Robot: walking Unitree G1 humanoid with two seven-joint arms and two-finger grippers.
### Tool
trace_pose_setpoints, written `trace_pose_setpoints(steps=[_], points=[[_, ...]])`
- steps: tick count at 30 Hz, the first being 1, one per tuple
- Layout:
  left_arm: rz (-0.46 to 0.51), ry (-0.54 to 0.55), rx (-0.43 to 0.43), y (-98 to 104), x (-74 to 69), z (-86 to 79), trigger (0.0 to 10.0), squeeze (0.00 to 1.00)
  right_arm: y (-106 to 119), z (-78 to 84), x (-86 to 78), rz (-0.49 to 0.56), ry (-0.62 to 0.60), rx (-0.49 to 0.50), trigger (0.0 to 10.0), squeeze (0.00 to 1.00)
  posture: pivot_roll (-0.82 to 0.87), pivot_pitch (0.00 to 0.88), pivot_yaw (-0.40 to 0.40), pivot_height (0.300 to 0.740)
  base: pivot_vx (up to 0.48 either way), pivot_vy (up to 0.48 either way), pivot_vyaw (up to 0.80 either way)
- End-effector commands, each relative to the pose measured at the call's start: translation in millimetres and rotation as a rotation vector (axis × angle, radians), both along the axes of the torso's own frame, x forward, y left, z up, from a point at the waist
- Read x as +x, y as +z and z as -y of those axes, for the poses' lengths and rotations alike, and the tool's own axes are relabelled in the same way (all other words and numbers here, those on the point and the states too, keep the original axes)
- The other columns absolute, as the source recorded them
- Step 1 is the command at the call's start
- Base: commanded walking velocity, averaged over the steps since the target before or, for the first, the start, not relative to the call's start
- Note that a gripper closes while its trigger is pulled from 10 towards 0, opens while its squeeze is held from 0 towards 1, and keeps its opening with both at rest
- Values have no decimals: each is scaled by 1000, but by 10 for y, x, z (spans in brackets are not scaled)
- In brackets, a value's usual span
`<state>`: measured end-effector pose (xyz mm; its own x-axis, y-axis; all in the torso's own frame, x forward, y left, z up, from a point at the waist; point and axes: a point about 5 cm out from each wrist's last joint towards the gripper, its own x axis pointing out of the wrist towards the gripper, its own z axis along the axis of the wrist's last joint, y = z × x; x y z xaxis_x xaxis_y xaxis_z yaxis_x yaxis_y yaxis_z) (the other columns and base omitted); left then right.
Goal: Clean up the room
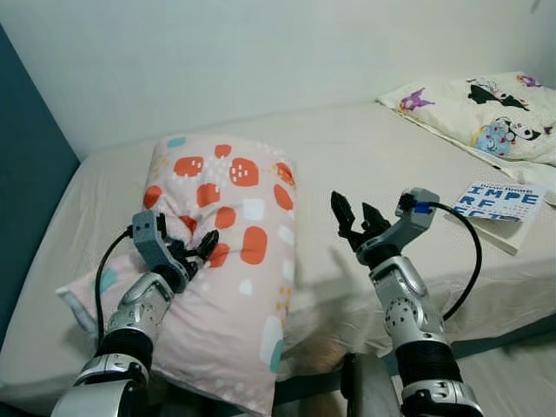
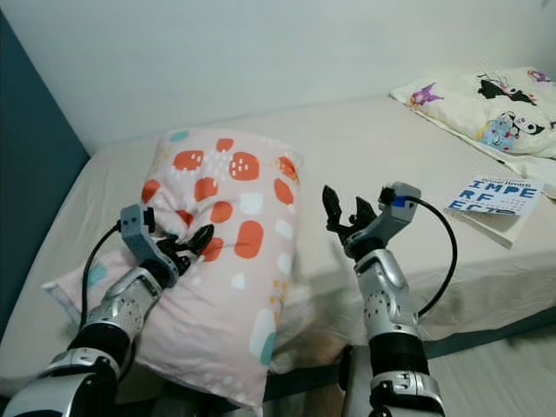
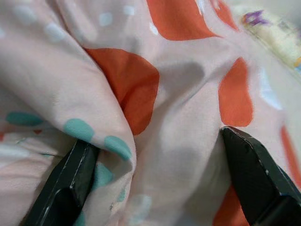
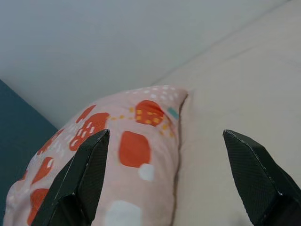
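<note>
Two pillows share the bed (image 1: 382, 165): the pink spotted pillow (image 1: 234, 261) slumps over the near edge, a cartoon pillow (image 1: 486, 113) lies at the far right, with a book (image 1: 502, 208) near it. The pink one looks light, soft and floppy, so bunched cloth is probably the best hold. The left gripper (image 1: 193, 254) is open against it; the right gripper (image 1: 354, 217) hovers beside it, fingers apart.

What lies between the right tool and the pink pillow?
Nothing but bare bedsheet: in the left eye view, the open right tool hovers beside the pillow, apart from it.
</note>
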<state>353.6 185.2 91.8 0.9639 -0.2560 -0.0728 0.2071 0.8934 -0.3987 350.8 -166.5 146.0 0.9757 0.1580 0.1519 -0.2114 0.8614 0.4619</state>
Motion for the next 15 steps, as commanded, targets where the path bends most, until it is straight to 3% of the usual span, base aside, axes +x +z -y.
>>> trace_pose_setpoints(steps=[1,3,5,7,8,13,15], points=[[-32,-1,95,-67,-37,-19,10000,0,-19,-21,4,-2,-1,-12,10000,0,-117,15,69,550,0,0,0],[-32,-1,95,-67,-37,-19,10000,0,-19,-21,4,-2,-1,-12,10000,0,-117,15,69,550,0,0,0],[-6,69,306,56,3,-248,10000,0,-47,27,-1,-10,-26,-12,10000,0,-116,2,68,550,0,0,0],[24,117,424,178,27,-442,10000,0,-77,59,2,-25,-43,-21,10000,0,-119,0,70,550,0,0,0],[24,117,424,178,27,-442,10000,0,-77,59,2,-25,-43,-21,10000,0,-119,0,70,550,0,0,0],[100,188,539,428,2,-829,10000,0,-92,127,41,-49,-69,-30,10000,0,-117,0,74,550,0,0,0],[115,197,543,463,-7,-874,10000,0,-92,139,45,-50,-71,-33,10000,0,-115,0,74,550,0,0,0]])
